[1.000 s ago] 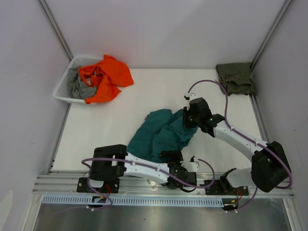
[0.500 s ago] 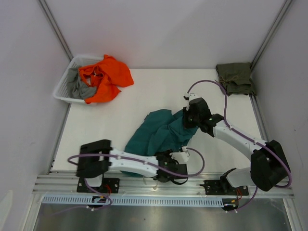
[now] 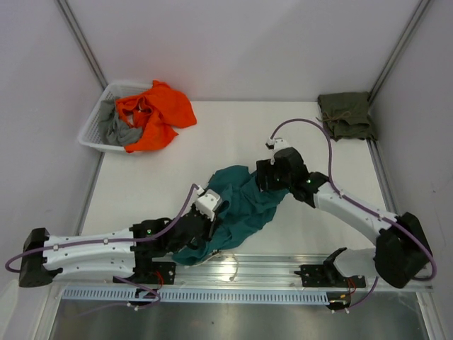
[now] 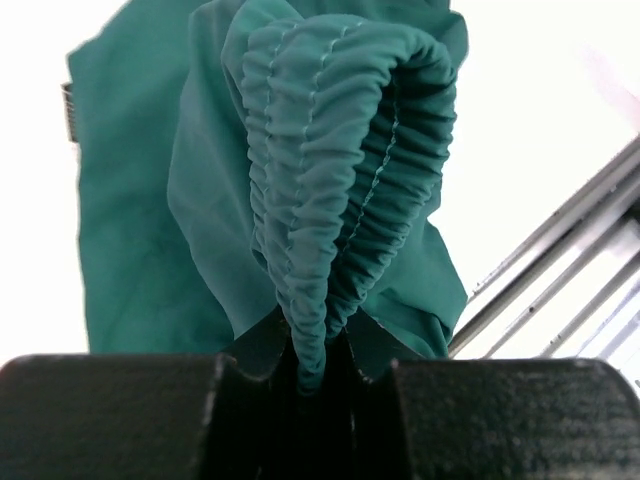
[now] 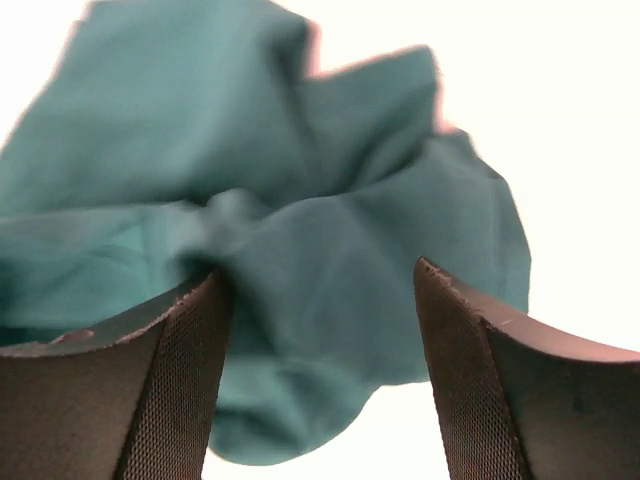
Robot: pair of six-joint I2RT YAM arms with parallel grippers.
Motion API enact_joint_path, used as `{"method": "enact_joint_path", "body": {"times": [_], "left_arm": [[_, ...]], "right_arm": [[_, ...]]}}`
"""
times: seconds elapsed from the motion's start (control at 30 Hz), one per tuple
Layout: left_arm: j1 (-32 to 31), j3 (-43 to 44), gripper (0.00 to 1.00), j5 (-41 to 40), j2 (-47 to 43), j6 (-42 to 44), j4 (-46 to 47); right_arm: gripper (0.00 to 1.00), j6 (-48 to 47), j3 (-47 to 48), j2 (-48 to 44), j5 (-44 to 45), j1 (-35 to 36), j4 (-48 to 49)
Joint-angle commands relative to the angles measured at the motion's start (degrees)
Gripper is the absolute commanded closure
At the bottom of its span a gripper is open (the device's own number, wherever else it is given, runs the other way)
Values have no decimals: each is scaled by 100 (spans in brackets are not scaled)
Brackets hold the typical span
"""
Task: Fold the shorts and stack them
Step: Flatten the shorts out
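Teal shorts (image 4: 130, 220): soft matt cloth, waistband (image 4: 330, 180) ruched in stitched rows. Right hand (image 5: 318, 275) shows matt black pads (image 5: 170, 400), fine mesh grain. Table (image 3: 212, 142) smooth, white, matt; basket (image 3: 90, 132) at upper left, white plastic lattice.

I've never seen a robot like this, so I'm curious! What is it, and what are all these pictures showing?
These are two robot arms bolted to a table. One picture looks down from above; the other two come from small cameras on each wrist. The left claw is pinched shut on the stretchy waistband of the teal shorts. The right claw is open over the same shorts. A folded olive pair lies in the far right corner. A white basket at the far left holds orange cloth and grey cloth.
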Motion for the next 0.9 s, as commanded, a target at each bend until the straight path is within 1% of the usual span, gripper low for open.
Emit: {"method": "enact_joint_path", "body": {"times": [0.0, 0.07, 0.1, 0.2, 0.27, 0.37, 0.43, 0.5, 0.53, 0.6, 0.63, 0.67, 0.7, 0.8, 0.87], "left_arm": [[75, -32, 83, 286, 76, -264, 399], [119, -146, 84, 435, -20, -220, 600], [119, -165, 84, 644, -73, -177, 671], [137, -288, 84, 962, -345, -71, 751], [137, -340, 84, 1085, -529, -62, 690], [146, -437, 84, 1419, -775, -45, 707], [146, -464, 84, 1708, -882, 17, 733], [154, -508, 85, 1955, -1005, 78, 725], [146, -508, 85, 2200, -1014, 96, 707], [146, -490, 85, 2316, -1049, 87, 611], [146, -507, 85, 2447, -1075, 105, 610], [146, -525, 85, 2544, -1102, 122, 628], [146, -534, 85, 2632, -1163, 149, 645], [146, -552, 85, 2993, -1251, 237, 681], [146, -516, 85, 3220, -1277, 245, 584]], "right_arm": [[26, -436, -264, -997, 47, 436, 808], [26, -708, -590, -1410, -444, 542, 1319], [26, -796, -939, -1795, -1152, 612, 1922], [24, -1104, -1390, -2299, -1895, 875, 2716], [24, -1288, -1672, -2616, -2081, 1017, 2912], [23, -1526, -1944, -2748, -2976, 1114, 3333], [22, -1816, -1963, -2600, -3336, 1210, 3431], [21, -1965, -1892, -2424, -3531, 1272, 3492], [21, -2027, -1762, -2240, -3593, 1368, 3458], [20, -2237, -1673, -2125, -3681, 1483, 3361], [19, -2273, -1655, -2081, -3768, 1570, 3361], [15, -2317, -1629, -2019, -3926, 1615, 3335], [12, -2387, -1611, -2001, -3945, 1667, 3308], [10, -2528, -1550, -1992, -3927, 1869, 3212], [12, -2581, -1532, -2088, -4006, 1940, 3150]]}}
